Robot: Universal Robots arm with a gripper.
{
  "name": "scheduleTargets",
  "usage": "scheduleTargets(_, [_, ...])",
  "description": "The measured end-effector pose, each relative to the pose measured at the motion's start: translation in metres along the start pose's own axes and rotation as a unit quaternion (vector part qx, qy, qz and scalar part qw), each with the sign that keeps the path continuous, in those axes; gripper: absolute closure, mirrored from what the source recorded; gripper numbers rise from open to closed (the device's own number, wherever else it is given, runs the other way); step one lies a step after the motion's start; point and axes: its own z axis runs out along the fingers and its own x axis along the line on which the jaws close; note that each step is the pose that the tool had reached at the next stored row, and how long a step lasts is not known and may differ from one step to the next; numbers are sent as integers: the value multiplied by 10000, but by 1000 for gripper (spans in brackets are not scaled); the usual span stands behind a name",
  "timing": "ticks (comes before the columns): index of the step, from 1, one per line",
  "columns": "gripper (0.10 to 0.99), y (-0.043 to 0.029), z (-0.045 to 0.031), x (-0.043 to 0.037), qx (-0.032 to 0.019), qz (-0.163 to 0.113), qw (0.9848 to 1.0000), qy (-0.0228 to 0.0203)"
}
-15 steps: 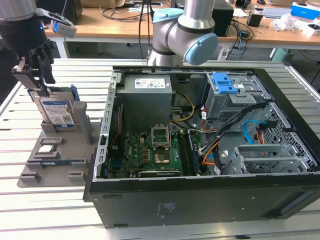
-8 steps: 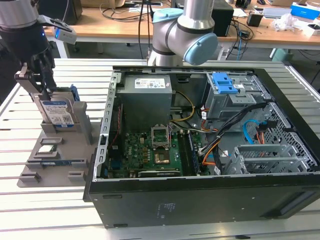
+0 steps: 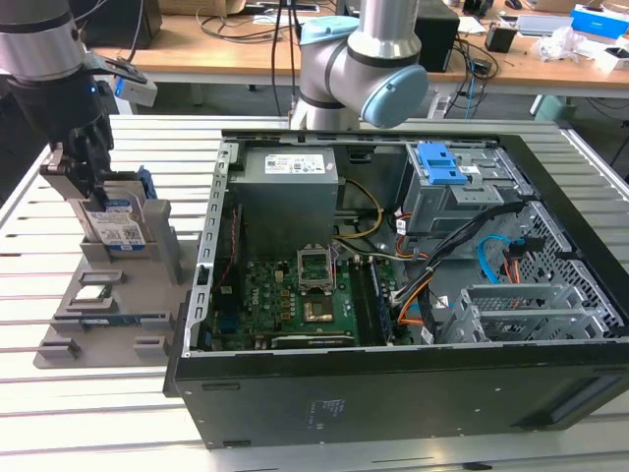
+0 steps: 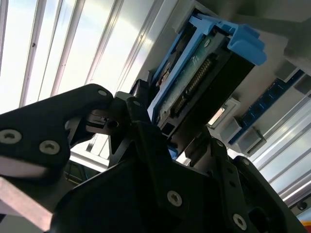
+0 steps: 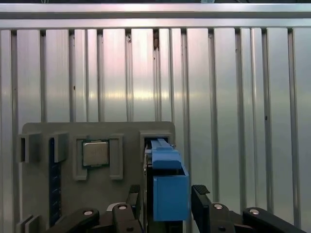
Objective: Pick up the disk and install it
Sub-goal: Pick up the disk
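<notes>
The disk (image 3: pixel 120 226) stands on edge in a slot of the grey holder (image 3: pixel 147 320) at the exterior view's left. It is a silver drive with a white-and-blue label and a blue bracket. My gripper (image 3: pixel 88 187) has come down over its top, one finger on each side, still open around the disk. In the first wrist view the disk's blue bracket (image 5: pixel 167 189) sits between my black fingertips (image 5: pixel 199 191). In the second wrist view the disk (image 4: pixel 194 82) shows its connector edge, with the fingers (image 4: pixel 133 114) on either side of it, not yet touching. The disk still sits in the holder.
An open computer case (image 3: pixel 393 393) lies to the exterior view's right of the holder, with a grey drive cage and blue latch (image 3: pixel 442 167) at its far corner and a power supply (image 3: pixel 290 187). A processor chip (image 5: pixel 95 153) rests in the holder. The table is slatted metal.
</notes>
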Motion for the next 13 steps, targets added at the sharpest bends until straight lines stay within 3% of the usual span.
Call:
scheduleTargets(9, [545, -1, 31, 1, 0, 0, 10000, 2])
scheduleTargets(11, [690, -1, 32, 0, 0, 0, 10000, 2])
scheduleTargets(13, [725, -1, 32, 1, 0, 0, 10000, 3])
